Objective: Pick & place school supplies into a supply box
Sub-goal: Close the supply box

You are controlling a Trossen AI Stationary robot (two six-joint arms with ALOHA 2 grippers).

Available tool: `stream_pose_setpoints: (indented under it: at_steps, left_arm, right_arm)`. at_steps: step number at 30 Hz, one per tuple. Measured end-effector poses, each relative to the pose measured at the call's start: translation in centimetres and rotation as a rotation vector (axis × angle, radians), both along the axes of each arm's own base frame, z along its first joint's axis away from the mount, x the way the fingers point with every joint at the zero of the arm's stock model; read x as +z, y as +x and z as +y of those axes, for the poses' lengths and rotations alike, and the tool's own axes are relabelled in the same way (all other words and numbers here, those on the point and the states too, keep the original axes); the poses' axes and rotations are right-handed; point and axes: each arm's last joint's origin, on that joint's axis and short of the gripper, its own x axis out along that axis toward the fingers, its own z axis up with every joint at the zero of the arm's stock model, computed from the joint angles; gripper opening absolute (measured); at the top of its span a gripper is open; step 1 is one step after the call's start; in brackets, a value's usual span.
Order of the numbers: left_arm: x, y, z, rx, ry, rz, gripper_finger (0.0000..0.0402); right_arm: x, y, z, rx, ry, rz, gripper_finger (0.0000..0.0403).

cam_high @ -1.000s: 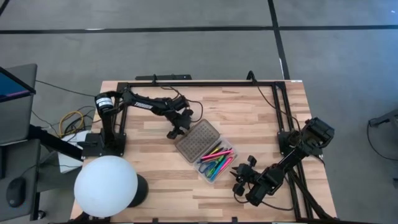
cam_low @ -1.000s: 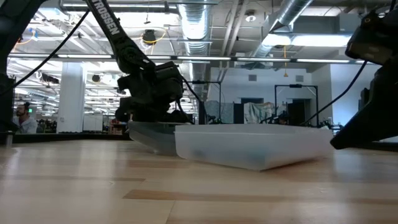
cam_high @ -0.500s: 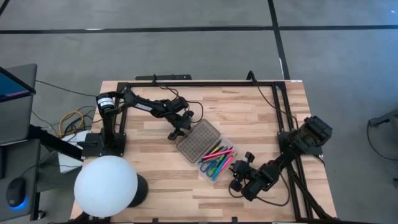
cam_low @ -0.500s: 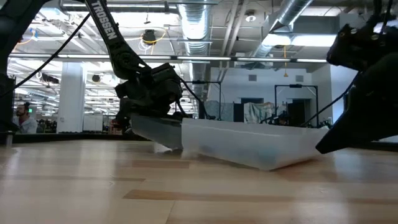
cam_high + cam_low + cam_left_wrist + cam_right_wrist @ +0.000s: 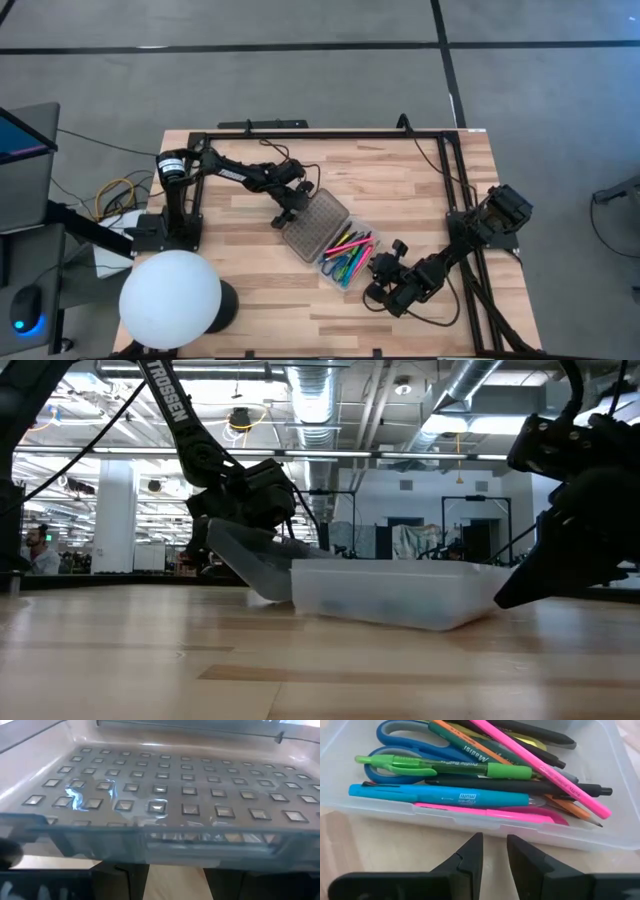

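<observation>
Lid lifting, box already packed
Left end effector [image 5: 283, 213] has tipped the lid [image 5: 317, 223] up, fingers spread under its edge; right end effector [image 5: 493, 851], part-shut and empty, has closed in beside the box [image 5: 470, 822]; closing looks near.

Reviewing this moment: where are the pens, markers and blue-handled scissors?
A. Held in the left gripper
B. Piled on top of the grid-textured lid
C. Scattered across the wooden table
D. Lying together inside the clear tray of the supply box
D: the right wrist view shows the pens and scissors lying inside the clear tray, and the high view shows them in the tray beside the raised lid.
</observation>
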Motion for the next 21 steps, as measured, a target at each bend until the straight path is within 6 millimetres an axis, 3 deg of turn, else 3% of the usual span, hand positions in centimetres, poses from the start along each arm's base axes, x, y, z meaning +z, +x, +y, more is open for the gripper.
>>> stream_pose_setpoints:
  at_steps: [13,21]
  left_arm:
    - [0.3,-0.1,0.2,0.023,0.035,0.007,0.0160]
    - [2.5,-0.4,0.4,0.051,0.109,-0.022,0.0160]
  right_arm:
    - [0.0,-0.1,-0.1,-0.003,-0.014,0.013,0.0085]
    - [0.0,-0.1,-0.1,-0.002,-0.006,0.015,0.0085]
